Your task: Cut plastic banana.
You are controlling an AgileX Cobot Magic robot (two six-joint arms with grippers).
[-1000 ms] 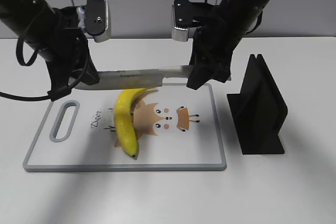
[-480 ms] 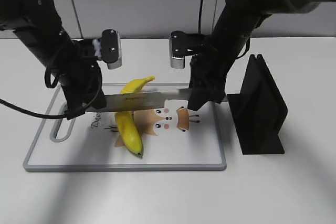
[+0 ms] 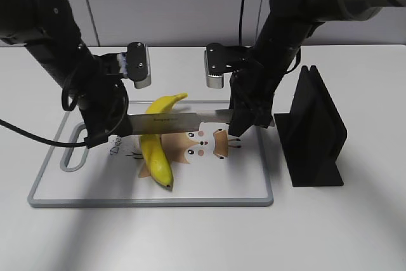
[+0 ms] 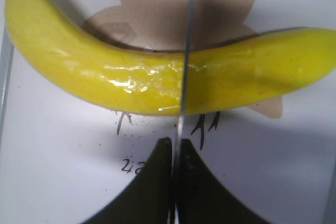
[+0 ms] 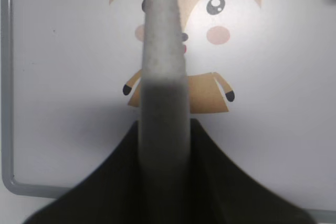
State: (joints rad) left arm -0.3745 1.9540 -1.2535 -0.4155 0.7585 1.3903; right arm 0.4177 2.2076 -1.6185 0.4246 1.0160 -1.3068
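Note:
The plastic banana (image 3: 155, 150), glossy yellow, lies on the white cutting board (image 3: 247, 182), stem to the back and dark tip to the front. A long steel knife (image 3: 171, 122) lies across its middle, edge down. In the left wrist view the blade (image 4: 186, 51) crosses the banana (image 4: 105, 72). My left gripper (image 3: 111, 128) is shut on the blade's tip end, also seen in the left wrist view (image 4: 177, 148). My right gripper (image 3: 244, 122) is shut on the knife's grey handle (image 5: 163, 77); its jaws (image 5: 164, 129) clamp both sides.
A black knife stand (image 3: 314, 134) sits right of the board. The board has a grey rim, a handle slot (image 3: 75, 150) at its left end, and a cartoon fox print (image 3: 200, 144).
Both arms have lowered the knife from above the banana's stem down onto the banana's middle. Between half a second ago and now it has dropped only slightly.

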